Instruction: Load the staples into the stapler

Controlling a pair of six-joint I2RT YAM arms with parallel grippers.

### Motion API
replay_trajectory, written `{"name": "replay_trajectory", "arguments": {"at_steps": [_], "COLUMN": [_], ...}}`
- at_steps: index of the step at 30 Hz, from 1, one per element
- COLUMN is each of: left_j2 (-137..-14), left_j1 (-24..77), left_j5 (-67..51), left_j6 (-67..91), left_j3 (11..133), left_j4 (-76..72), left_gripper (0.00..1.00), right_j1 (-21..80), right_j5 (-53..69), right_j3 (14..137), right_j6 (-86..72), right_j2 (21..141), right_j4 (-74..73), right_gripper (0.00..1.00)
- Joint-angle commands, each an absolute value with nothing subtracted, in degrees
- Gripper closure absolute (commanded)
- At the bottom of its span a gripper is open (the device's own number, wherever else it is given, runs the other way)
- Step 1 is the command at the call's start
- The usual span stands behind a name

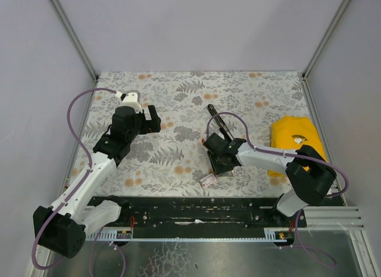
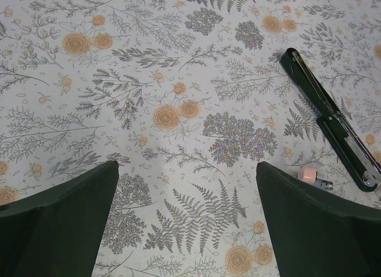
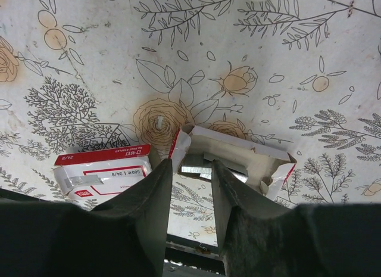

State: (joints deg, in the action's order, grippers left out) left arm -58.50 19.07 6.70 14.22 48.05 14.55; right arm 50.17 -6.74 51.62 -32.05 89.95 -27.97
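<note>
Counter surface is a flat, matte floral print in grey and orange, with plain pale walls around it.

Right gripper: black fingers narrowly apart, tips down inside a torn white-and-red cardboard box with its flaps ragged and splayed. A strip of silver metal staples lies in the box right at the gap between the tips. Can't tell whether they pinch it. A red-and-white cardboard box piece with a printed label lies flat just beside the box.

Left gripper: fingers wide apart, nothing between them, hanging over bare print.

Slim black desk stapler, two long narrow arms swung out into one line, lies flat just past the right gripper on its far side and well apart from the left gripper. It is out of the right wrist view.

Folded yellow cloth lies near the counter's right edge.
</note>
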Motion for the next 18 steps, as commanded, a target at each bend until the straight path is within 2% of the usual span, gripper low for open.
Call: {"name": "replay_trajectory", "arguments": {"at_steps": [1,16,18], "left_j2": [-58.1,-57.9,-57.9], "left_j1": [18.6,18.7,18.7], "left_j5": [8.1,8.1,8.0], "left_j6": [13.2,13.3,13.3], "left_j3": [47.8,47.7,47.8], "left_j4": [13.1,13.2,13.2], "left_gripper": [0.03,0.03,0.03], "right_j1": [51.4,52.8,53.1], "right_j5": [-9.2,-11.7,-12.2], "right_j3": [53.7,53.7,53.7], "right_j6": [-32.0,-32.5,-32.8], "right_j2": [90.2,92.1,92.0], "right_j4": [-29.5,-31.2,-31.4], "right_gripper": [0.62,0.61,0.64]}}
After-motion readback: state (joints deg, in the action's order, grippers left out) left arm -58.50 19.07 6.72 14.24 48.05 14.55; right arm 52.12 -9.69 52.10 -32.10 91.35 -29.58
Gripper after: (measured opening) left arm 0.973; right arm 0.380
